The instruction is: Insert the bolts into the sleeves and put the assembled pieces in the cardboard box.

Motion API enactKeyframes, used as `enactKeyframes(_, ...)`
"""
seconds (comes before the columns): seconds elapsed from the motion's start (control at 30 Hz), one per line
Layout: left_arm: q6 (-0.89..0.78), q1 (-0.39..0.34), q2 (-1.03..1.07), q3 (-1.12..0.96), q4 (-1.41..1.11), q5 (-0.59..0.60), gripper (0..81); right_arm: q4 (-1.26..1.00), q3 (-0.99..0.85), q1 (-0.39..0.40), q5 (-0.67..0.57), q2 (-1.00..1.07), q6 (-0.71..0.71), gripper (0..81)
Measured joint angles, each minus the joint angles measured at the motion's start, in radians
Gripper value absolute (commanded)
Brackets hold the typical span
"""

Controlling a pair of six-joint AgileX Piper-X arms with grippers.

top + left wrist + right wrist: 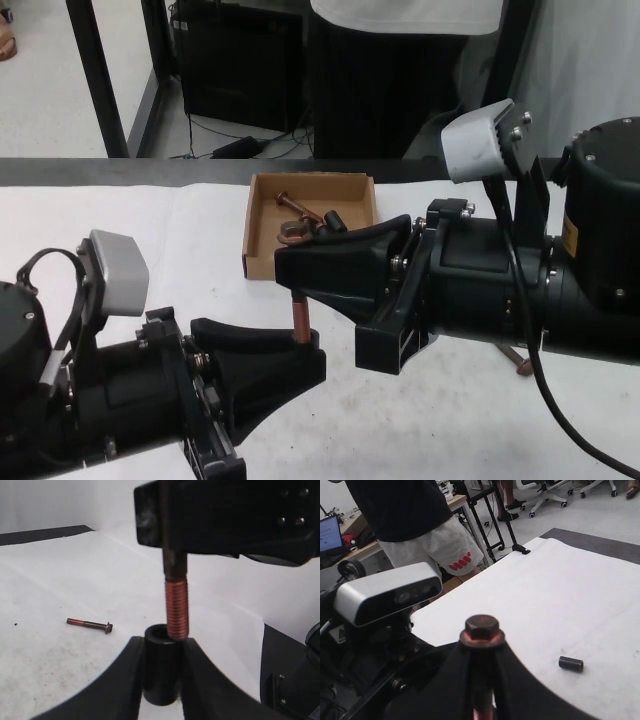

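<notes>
My left gripper (161,652) is shut on a black sleeve (162,667), held upright with its mouth up. Directly above it, my right gripper (482,652) is shut on a copper bolt (481,630), head up. The bolt's threaded end (177,610) hangs down with its tip at the rim of the sleeve's mouth, a little off centre. In the high view the bolt shaft (300,315) spans the gap between the right gripper (288,270) and the left gripper (305,350). The cardboard box (258,215) behind them holds assembled pieces (305,225).
A loose bolt (91,625) lies on the white table cover under the right arm. A loose black sleeve (570,663) lies on its side. The bench's dark back edge (120,170) runs behind the box.
</notes>
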Motion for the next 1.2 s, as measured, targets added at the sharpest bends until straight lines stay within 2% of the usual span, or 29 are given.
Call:
enactKeyframes(0.7,0.011,-0.001,0.007,0.007,-0.071,0.036,0.8,0.018,-0.005,-0.002,-0.002,-0.007,-0.007,0.3)
enactKeyframes(1.2,-0.001,-0.003,0.007,0.007,-0.09,-0.006,0.8,0.038,-0.005,-0.002,-0.003,-0.007,-0.015,0.3)
